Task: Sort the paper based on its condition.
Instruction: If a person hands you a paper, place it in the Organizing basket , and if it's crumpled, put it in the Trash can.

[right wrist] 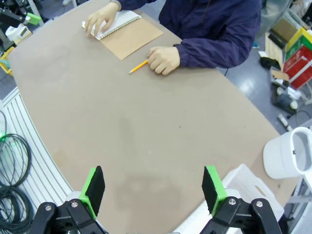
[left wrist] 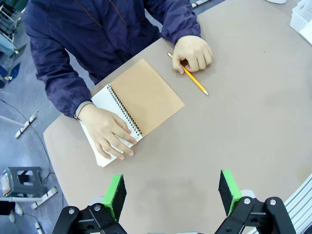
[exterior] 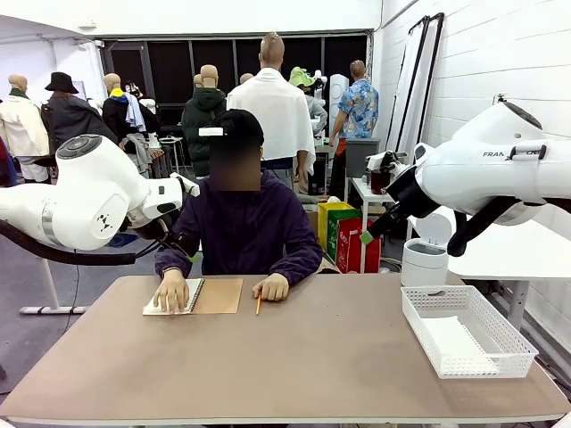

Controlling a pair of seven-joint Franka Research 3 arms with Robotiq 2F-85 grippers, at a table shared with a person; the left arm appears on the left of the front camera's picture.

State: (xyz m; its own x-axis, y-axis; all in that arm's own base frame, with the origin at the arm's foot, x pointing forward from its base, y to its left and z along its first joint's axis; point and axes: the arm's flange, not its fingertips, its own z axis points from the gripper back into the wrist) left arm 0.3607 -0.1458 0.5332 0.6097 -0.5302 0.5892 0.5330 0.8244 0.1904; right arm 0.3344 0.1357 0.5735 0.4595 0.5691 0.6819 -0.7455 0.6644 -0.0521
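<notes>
Nearest, both grippers hang released over the bench (left wrist: 253,126). The left gripper (left wrist: 172,195) has its green pads spread wide on the near side of the notebook (left wrist: 146,95). The right gripper (right wrist: 153,191) is equally spread, well apart from the notebook, toward the white basket (exterior: 486,364). Neither grips anything.

Beyond the left gripper, the paper (left wrist: 100,100) lies flat against the notebook's spiral edge, pinned under the person's hand (left wrist: 109,134). I cannot tell whether that sheet is loose or bound. A pencil (left wrist: 189,74) lies near the notebook's far corner, touched by the person's other hand (left wrist: 193,52).

No sheet looks free to take yet. The sound course is probably to wait until that hand lifts, then come in low, pinch a single edge and slide the sheet clear of the notebook, so that a good sheet isn't creased.
</notes>
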